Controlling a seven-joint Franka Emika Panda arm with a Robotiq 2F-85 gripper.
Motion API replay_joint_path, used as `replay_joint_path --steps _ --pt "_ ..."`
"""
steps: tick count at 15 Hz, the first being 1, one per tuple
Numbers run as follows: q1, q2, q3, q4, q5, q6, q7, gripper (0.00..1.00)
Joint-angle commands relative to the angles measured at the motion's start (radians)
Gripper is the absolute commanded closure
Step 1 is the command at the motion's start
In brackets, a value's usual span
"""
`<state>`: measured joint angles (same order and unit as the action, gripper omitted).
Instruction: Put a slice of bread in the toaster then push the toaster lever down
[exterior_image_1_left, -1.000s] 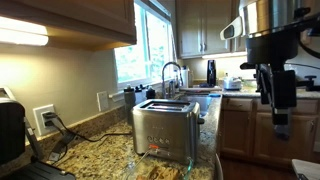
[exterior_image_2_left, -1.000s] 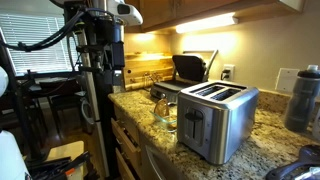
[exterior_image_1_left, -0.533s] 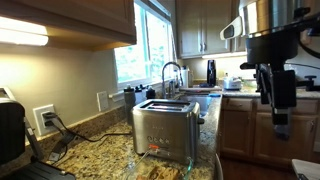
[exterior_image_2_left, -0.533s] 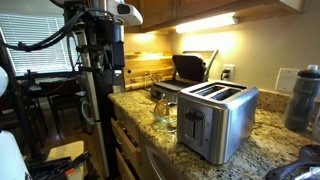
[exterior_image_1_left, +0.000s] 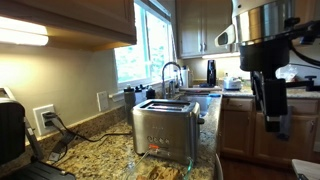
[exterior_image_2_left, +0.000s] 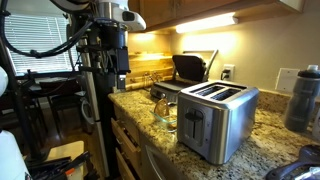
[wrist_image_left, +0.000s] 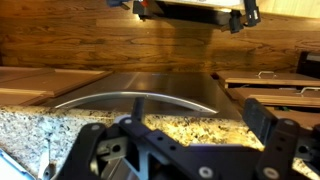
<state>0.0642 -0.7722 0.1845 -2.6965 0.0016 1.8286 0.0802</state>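
Note:
The steel toaster stands on the granite counter, and shows in both exterior views. Its lever is a small tab on the narrow end face. Tan bread lies in front of the toaster at the frame's bottom edge, partly cut off. My gripper hangs in the air well off to the side of the toaster, beyond the counter's edge; it also shows in an exterior view. In the wrist view the gripper is open and empty, with granite counter between its fingers.
A black appliance stands behind the toaster against the wall. A glass bowl sits next to the toaster. A faucet and sink are farther along the counter. A dark bottle stands at the far right. A steel appliance door with a curved handle lies ahead.
The arm has shifted slightly and the wrist has turned a little. The gripper stays open and empty. The toaster and bread have not moved.

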Motion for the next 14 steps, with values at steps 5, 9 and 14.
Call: replay_joint_path --steps 5,9,14 --pt "0.040 0.243 0.073 0.012 0.057 0.290 0.169 0.00" --pt "0.034 0.411 0.099 0.058 0.025 0.430 0.222 0.00" --pt "0.050 0.452 0.072 0.066 0.022 0.448 0.200 0.00"
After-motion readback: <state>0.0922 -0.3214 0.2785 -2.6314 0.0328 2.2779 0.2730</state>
